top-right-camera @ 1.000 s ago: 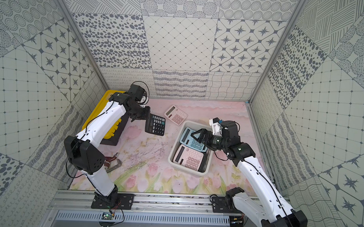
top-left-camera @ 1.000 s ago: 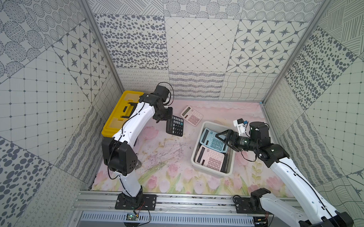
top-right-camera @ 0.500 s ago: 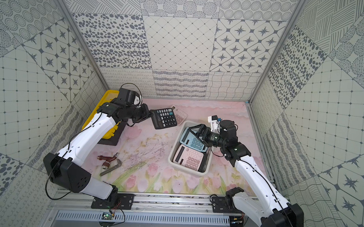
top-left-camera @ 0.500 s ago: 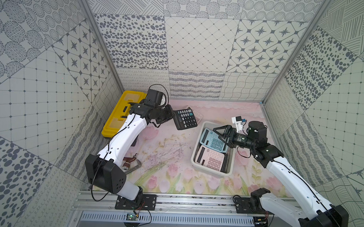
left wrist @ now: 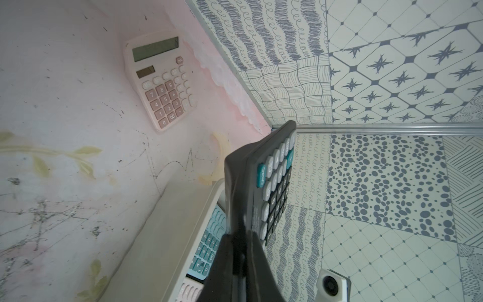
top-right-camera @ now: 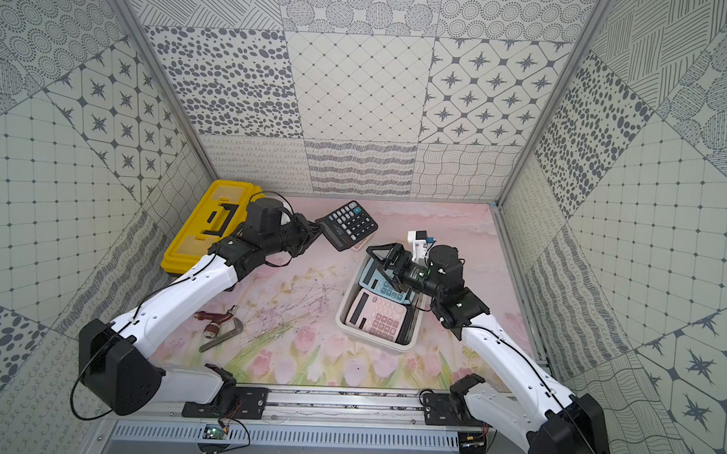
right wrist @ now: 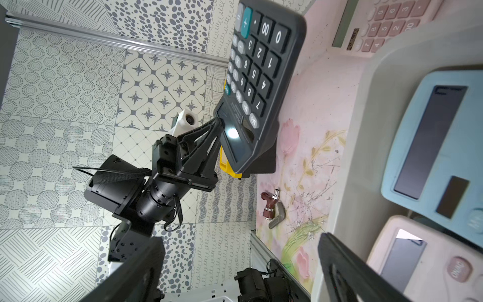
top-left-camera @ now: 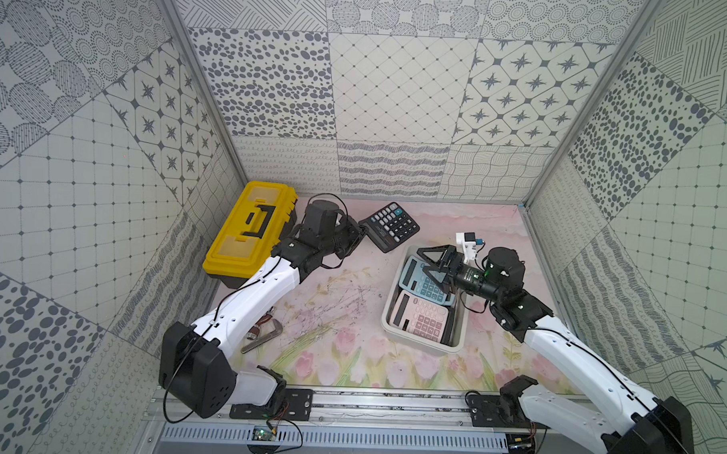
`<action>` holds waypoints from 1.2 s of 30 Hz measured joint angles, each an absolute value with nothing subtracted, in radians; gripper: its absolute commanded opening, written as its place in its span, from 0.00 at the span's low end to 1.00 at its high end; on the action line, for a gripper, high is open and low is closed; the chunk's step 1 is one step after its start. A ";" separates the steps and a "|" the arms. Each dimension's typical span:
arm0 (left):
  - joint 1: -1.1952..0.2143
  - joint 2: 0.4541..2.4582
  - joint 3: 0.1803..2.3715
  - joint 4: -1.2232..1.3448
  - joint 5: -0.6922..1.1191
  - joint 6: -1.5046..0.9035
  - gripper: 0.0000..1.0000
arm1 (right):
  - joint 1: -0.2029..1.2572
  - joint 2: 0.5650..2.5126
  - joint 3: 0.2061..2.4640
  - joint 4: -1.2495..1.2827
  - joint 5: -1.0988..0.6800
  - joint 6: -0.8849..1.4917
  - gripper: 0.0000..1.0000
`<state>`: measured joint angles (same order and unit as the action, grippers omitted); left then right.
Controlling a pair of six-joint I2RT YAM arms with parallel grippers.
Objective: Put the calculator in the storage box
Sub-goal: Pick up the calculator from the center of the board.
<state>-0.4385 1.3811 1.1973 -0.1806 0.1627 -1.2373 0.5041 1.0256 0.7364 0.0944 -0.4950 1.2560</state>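
the left tool (top-left-camera: 363, 232) is clamped tight on the display end of the black plastic calculator with grey and teal keys (top-left-camera: 389, 226), holding it tilted in the air above the pink floral desk (top-left-camera: 338, 318), near the far corner of the white rectangular plastic storage box (top-left-camera: 422, 346). the right tool (top-left-camera: 422, 259) hangs over the box's far end, jaws spread wide and empty.

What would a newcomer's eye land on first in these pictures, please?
The black calculator stands out first, held in the air near the back wall by the shut left gripper. Next comes the white storage box on the right, holding a blue calculator and a pink calculator, with the open right gripper over its far end. The yellow toolbox sits at the back left.
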 measured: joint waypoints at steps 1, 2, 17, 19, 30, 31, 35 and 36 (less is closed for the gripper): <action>-0.456 1.381 1.183 -0.150 0.147 -1.263 0.00 | 0.515 1.033 0.730 0.118 -0.480 1.272 0.89; -0.471 1.380 1.171 -0.125 0.133 -1.285 0.00 | 0.524 1.038 0.725 0.135 -0.468 1.288 0.82; -0.661 1.381 1.049 0.202 -0.093 -1.497 0.00 | 0.627 1.067 0.704 0.248 -0.204 1.419 0.64; -0.676 1.385 1.046 0.228 -0.110 -1.513 0.00 | 0.627 1.081 0.702 0.263 -0.178 1.433 0.64; -0.725 1.390 1.021 0.310 -0.163 -1.557 0.00 | 0.629 1.167 0.705 0.385 -0.076 1.464 0.52; -0.727 1.390 1.019 0.312 -0.166 -1.559 0.00 | 0.629 1.176 0.707 0.394 -0.072 1.464 0.52; -0.737 1.390 1.008 0.330 -0.177 -1.570 0.00 | 0.633 1.198 0.714 0.415 -0.047 1.468 0.48; -0.738 1.390 1.005 0.335 -0.181 -1.572 0.00 | 0.635 1.201 0.715 0.421 -0.041 1.470 0.47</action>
<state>-0.7383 1.3903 1.0046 0.3351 -0.1806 -1.5719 0.6346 1.2015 0.7147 0.4210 -0.0414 1.4696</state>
